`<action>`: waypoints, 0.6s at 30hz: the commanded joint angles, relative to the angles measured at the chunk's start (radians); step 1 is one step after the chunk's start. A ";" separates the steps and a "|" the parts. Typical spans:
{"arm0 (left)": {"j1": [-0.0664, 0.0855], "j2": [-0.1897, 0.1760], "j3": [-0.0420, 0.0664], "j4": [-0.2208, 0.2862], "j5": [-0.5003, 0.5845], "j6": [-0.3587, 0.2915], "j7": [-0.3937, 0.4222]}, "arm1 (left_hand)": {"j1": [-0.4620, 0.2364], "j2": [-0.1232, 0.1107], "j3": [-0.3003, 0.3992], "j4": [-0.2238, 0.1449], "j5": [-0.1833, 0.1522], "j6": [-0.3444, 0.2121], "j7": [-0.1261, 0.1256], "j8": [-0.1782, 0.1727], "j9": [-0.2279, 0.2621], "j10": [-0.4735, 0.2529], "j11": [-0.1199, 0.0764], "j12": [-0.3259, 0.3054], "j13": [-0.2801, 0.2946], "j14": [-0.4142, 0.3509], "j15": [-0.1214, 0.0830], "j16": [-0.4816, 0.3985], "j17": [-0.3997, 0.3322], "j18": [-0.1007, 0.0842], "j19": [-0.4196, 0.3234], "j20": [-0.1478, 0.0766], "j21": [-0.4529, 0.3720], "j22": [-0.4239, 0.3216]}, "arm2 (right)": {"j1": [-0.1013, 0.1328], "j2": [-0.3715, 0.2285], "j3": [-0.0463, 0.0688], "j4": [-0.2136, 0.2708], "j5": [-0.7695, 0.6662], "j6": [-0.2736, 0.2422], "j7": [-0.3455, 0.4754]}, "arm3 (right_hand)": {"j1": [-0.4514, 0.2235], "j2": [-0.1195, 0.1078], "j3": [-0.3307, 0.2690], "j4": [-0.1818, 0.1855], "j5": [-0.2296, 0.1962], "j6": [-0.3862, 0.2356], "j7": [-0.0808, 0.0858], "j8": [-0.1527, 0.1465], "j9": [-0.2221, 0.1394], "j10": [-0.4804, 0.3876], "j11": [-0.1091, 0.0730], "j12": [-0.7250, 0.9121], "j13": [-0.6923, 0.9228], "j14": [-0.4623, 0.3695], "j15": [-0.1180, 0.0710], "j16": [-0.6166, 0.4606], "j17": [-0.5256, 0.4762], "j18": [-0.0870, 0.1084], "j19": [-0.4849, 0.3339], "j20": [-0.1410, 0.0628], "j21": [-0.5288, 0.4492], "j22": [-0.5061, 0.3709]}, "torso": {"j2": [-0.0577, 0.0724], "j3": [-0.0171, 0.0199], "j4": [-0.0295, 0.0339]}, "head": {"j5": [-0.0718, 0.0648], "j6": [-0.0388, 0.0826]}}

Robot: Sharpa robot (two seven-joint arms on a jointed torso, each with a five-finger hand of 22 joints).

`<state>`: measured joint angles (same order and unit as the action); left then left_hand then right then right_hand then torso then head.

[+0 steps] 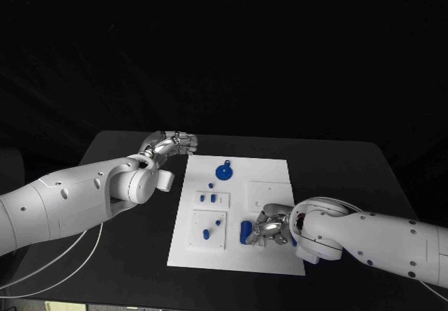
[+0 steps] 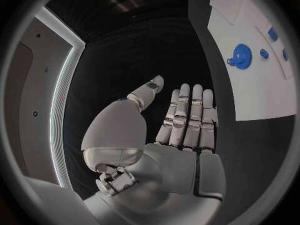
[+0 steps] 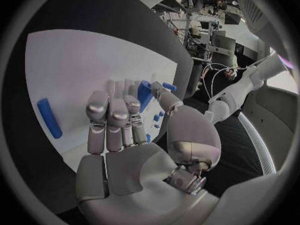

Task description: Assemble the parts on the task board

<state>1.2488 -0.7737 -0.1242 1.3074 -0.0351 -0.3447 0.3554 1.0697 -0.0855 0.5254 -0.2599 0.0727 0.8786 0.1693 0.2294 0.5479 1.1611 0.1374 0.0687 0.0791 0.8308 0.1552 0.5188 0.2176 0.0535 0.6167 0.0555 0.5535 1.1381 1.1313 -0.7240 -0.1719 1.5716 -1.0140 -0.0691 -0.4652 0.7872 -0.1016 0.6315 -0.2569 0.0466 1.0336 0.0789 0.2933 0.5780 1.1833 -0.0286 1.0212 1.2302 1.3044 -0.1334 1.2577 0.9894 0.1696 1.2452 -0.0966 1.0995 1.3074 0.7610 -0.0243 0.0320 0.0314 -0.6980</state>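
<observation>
My left hand (image 2: 181, 130): fingers straight, holding nothing | my right hand (image 1: 270, 227): empty, beside blue part (image 3: 143, 94) over task board (image 1: 266, 175)

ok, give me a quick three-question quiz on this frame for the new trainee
1. True or false: the left hand holds a blue part.
2. Where does the round blue part lie? A: on the far end of the task board. B: at the board's near edge. C: off the board, on the black table.
3. Which hand is over the task board, down among the blue parts?

Key:
1. False. Its fingers are stretched out and nothing is in them.
2. A.
3. The right hand.
</observation>
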 commanded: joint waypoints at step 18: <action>0.001 -0.003 0.001 0.003 0.003 0.011 0.006 | -0.010 0.003 0.001 0.008 -0.007 -0.008 0.000 0.006 -0.002 -0.001 0.004 0.005 -0.001 0.003 0.006 -0.006 0.002 0.017 0.000 0.005 -0.008 0.002 | -0.005 -0.005 0.000 -0.001 -0.051 -0.005 -0.022 | -0.012 0.039 0.045 0.022 0.007 0.018 0.001 0.000 -0.005 0.015 -0.003 -0.008 -0.002 0.005 -0.002 -0.001 0.006 0.092 0.003 0.014 0.006 0.016 | 0.000 0.0003 0.0000 | 0.001 -0.003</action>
<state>1.2488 -0.7771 -0.1242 1.3077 -0.0351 -0.3447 0.3550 1.0697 -0.0855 0.5282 -0.2571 0.0727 0.8786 0.1693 0.2294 0.5481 1.1612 0.1374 0.0687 0.0792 0.8308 0.1552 0.5188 0.2183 0.0522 0.6167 0.0555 0.5496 1.1388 1.1256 -0.7268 -0.1736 1.5731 -1.0457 -0.0723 -0.4779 0.7862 -0.0595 0.6713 -0.2328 0.0474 1.0464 0.0800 0.2959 0.5737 1.1935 -0.0319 1.0173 1.2301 1.3063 -0.1316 1.2578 0.9934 0.1700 1.2450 -0.0893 1.0995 1.3073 0.7610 -0.0242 0.0317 0.0324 -0.7009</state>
